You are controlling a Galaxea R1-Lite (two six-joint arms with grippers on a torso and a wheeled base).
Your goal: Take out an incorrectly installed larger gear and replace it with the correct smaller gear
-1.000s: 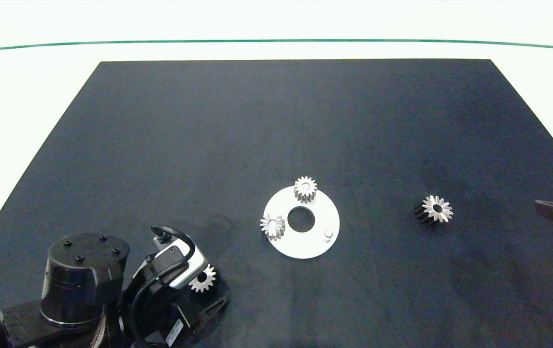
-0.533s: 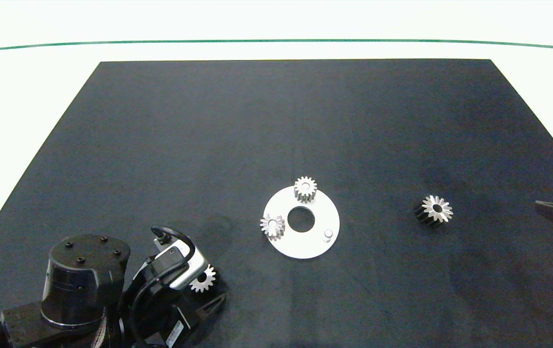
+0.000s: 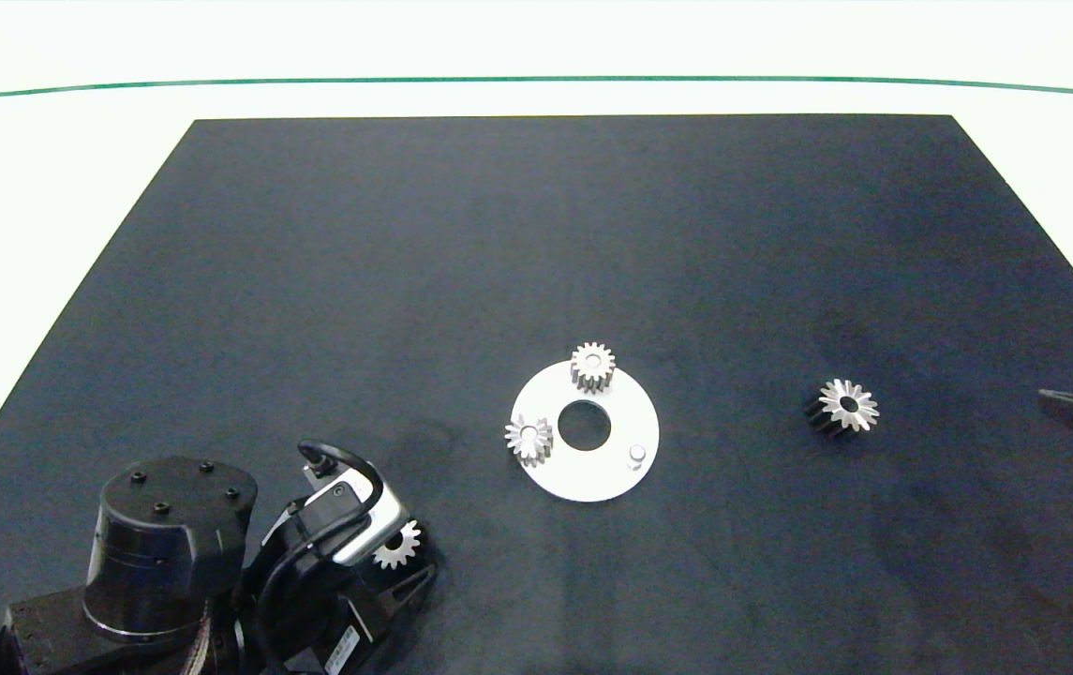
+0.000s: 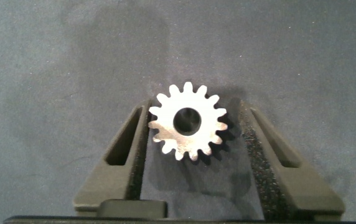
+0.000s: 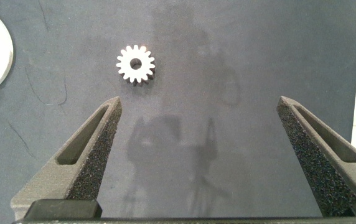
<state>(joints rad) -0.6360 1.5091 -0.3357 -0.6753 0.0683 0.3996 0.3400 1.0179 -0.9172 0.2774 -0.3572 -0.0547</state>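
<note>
Left gripper [image 4: 193, 134]: low over the mat's near-left corner, fingers spread and straddling the smaller gear [image 4: 188, 121]; one pad looked just beside the teeth, the other a little apart. Not yet clamped, as far as I could judge.

Smaller gear: lay flat on the black mat [image 3: 536, 234], bore up, well apart from the white disc [image 3: 620, 473].

Larger gear [image 3: 843, 408]: sat on the mat right of the disc, upright on its flat end, long pointed teeth showing. Already off the disc.

Disc: two small gears seated, one at the far rim [image 3: 592, 365], one at the left rim [image 3: 529, 438]; a bare peg [image 3: 635, 456] at the near right, probably the seat to fill.

Right gripper [image 5: 209, 155]: idle at the mat's right edge, fingers wide, nothing between them.

Handling, judged: solid metal, stiff, dense for its bulk, smooth. Foam pads should bite on opposite tooth tips across the bore; an off-centre squeeze could spin or skid it.

Next need, judged: square grip, level carry, bore lined over the peg.
</note>
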